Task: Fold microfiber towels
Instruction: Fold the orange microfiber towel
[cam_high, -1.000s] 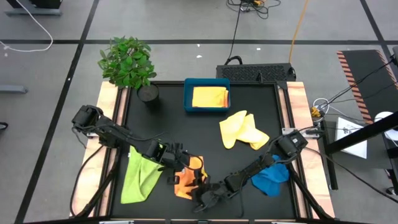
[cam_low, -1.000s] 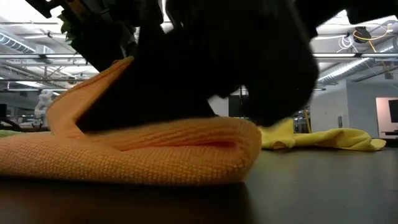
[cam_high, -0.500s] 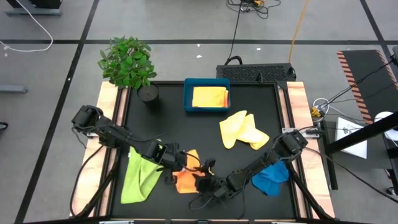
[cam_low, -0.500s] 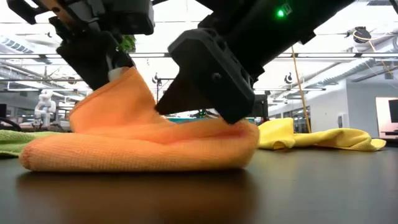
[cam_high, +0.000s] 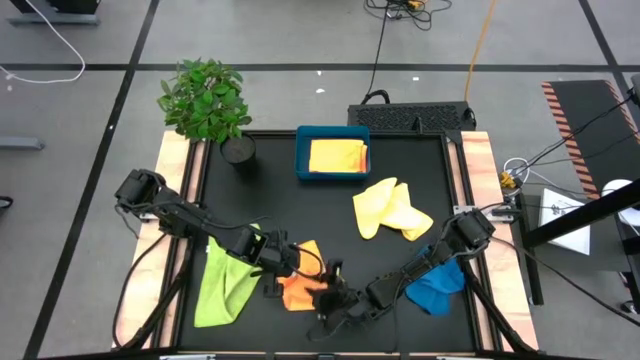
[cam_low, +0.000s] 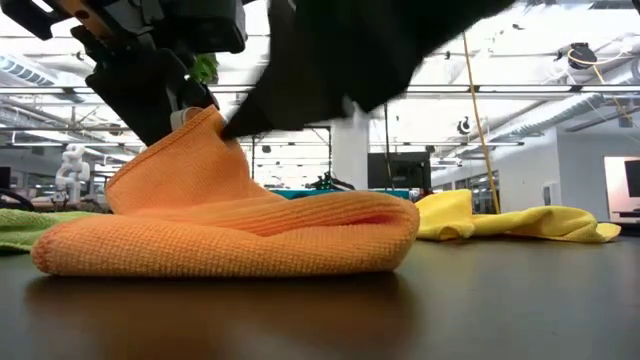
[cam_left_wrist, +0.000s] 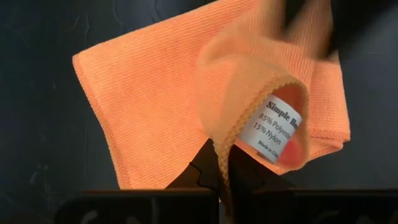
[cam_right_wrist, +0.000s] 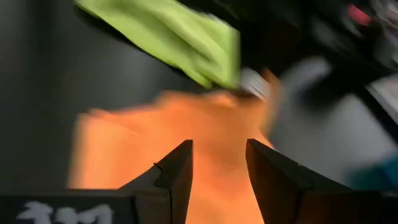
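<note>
- We see the green towel (cam_high: 226, 282) lying flat, just left of the left gripper (cam_high: 283, 262).
- We find the left gripper clamped on a raised edge of the orange towel (cam_low: 230, 225); its white label (cam_left_wrist: 273, 128) hangs just beyond the fingers.
- We see the rest of the orange towel folded on the table (cam_high: 400, 160), between both grippers.
- We read the right gripper (cam_right_wrist: 217, 163) as partly open, holding nothing, above the orange towel's right side.
- We note the blue towel (cam_high: 437, 287) right of that gripper, under its arm.
</note>
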